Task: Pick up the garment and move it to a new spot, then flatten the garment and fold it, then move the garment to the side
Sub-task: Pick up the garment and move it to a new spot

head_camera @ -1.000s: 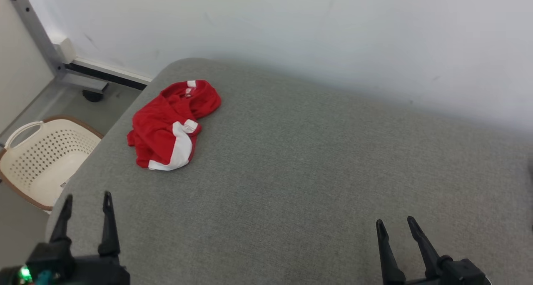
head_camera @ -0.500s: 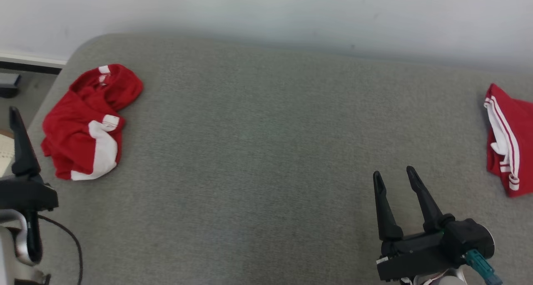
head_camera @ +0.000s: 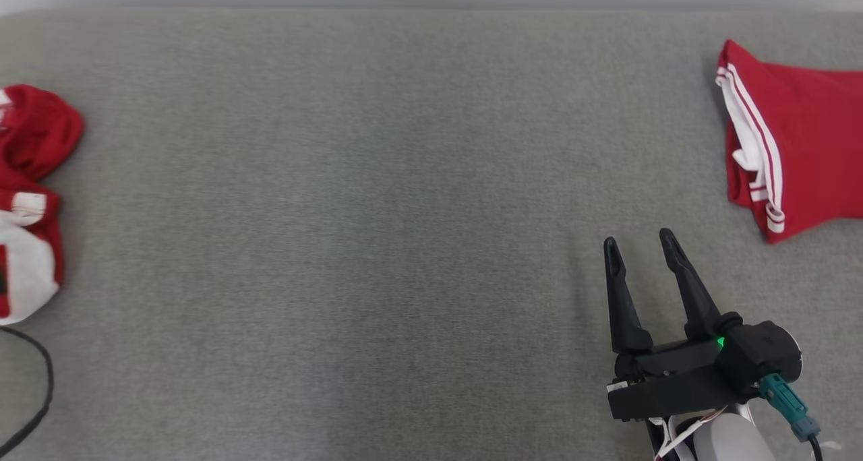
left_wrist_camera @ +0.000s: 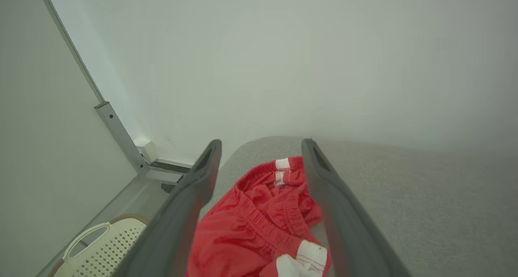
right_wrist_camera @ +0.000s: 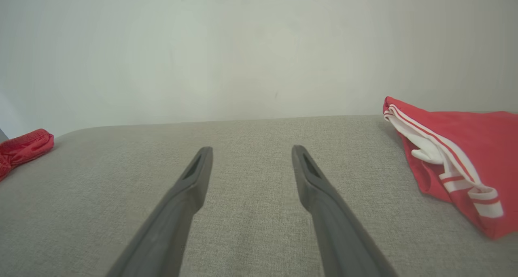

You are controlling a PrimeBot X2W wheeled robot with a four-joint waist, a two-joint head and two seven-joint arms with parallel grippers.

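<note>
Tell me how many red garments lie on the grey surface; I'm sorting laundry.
2. A crumpled garment at the left edge, a folded garment at the right edge; others may lie outside view.

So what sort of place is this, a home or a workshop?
Probably a test room set up for laundry folding. A wide grey fabric-covered table holds a crumpled red-and-white garment and a folded red garment with white stripes; a cream perforated plastic basket sits on the floor beside it.

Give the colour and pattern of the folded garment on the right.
Red, with white stripes along its edge; the folded garment shows best in the right wrist view.
</note>
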